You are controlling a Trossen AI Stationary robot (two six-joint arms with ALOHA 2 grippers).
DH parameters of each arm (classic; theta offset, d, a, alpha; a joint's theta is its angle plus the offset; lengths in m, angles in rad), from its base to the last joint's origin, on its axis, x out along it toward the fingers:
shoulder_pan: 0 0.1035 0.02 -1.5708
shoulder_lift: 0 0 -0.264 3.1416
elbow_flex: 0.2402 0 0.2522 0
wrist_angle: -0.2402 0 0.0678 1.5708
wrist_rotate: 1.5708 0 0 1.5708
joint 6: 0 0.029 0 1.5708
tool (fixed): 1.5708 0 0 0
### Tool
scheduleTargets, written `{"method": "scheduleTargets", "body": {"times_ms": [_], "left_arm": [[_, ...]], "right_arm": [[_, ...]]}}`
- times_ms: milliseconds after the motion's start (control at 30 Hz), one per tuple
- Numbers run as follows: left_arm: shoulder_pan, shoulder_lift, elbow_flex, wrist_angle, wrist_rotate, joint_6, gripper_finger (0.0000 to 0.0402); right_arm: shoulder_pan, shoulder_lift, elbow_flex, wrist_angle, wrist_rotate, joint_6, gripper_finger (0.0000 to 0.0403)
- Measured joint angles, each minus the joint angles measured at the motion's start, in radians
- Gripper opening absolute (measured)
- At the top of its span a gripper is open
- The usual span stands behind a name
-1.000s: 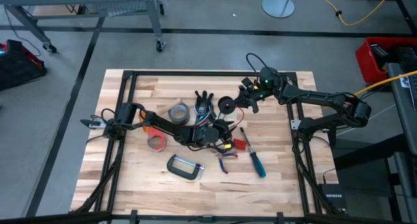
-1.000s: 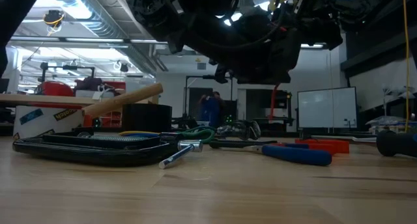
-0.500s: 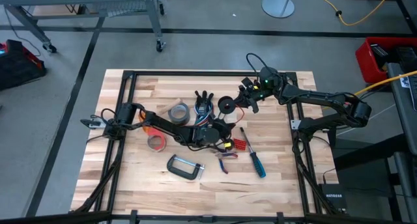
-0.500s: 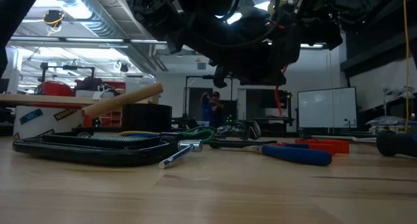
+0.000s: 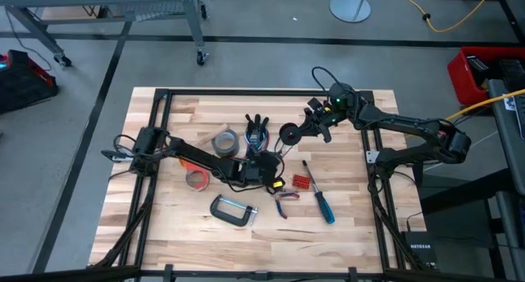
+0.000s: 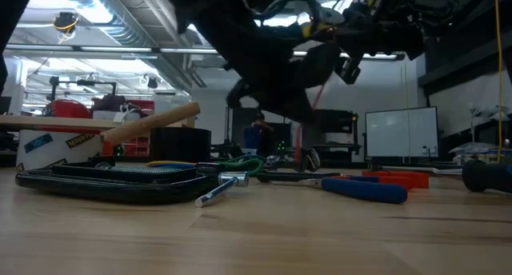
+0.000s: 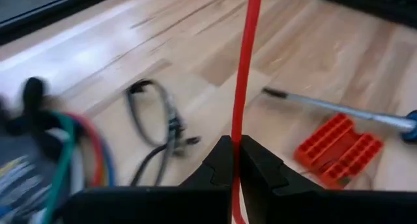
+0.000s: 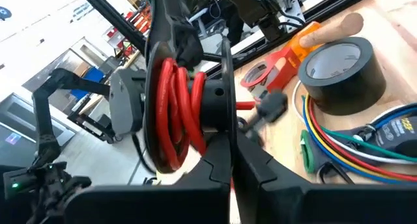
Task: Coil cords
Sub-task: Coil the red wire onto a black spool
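The left tool (image 7: 236,164) has just closed on the red cord (image 7: 244,74) near desk centre, which runs toward one o'clock to the spool (image 8: 189,113) gripped by the shut right tool (image 8: 232,168), readying winding.

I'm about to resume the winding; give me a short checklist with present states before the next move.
1. Left pincer shut on the red cord: ok.
2. Right pincer shut on the spool: ok.
3. Red cord already wound on the spool: ok, several turns show.
4. Red cord runs straight from the left pincer: ok.
5. Screwdriver and red bit holder lie apart from the cord's line: ok.
6. Other coloured cords lie beside the grey tape roll, off the spool: ok.
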Motion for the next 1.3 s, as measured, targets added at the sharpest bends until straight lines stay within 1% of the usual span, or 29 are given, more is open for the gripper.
{"method": "scheduleTargets", "body": {"times_ms": [133,267,367,467,567,733,800,900,967,1167,1300], "left_arm": [[-0.001,-0.051,0.001,-0.158,0.018,-0.040,0.0002],[0.006,-0.109,0.000,-0.297,0.035,-0.100,0.0001],[0.023,-0.149,0.000,-0.398,0.057,-0.160,0.0001],[0.049,-0.178,0.000,-0.445,0.059,-0.187,0.0001],[0.081,-0.188,0.000,-0.417,0.068,-0.183,0.0001],[0.143,-0.188,0.004,-0.392,0.145,-0.182,0.0000],[0.161,-0.188,0.004,-0.386,0.156,-0.183,0.0000],[0.183,-0.187,0.004,-0.328,0.167,-0.179,0.0000],[0.197,-0.187,0.004,-0.279,0.197,-0.162,0.0000],[0.218,-0.187,0.004,-0.154,0.236,-0.156,0.0000],[0.218,-0.187,0.004,-0.092,0.257,-0.150,0.0000]], "right_arm": [[0.000,-0.024,0.000,-0.113,0.029,-0.076,0.0001],[0.003,-0.033,0.002,-0.238,0.093,-0.171,0.0001],[0.009,-0.032,0.001,-0.330,0.183,-0.238,0.0001],[0.042,-0.032,0.001,-0.405,0.322,-0.292,0.0001],[0.097,-0.029,0.001,-0.434,0.449,-0.334,0.0001],[0.196,-0.028,0.001,-0.437,0.642,-0.340,0.0001],[0.236,-0.028,0.001,-0.437,0.707,-0.340,0.0001],[0.295,-0.028,0.001,-0.441,0.827,-0.329,0.0001],[0.327,-0.028,0.001,-0.444,0.889,-0.309,0.0001],[0.379,-0.028,0.001,-0.464,1.011,-0.204,0.0001],[0.383,-0.022,0.001,-0.460,1.022,-0.159,0.0001]]}}
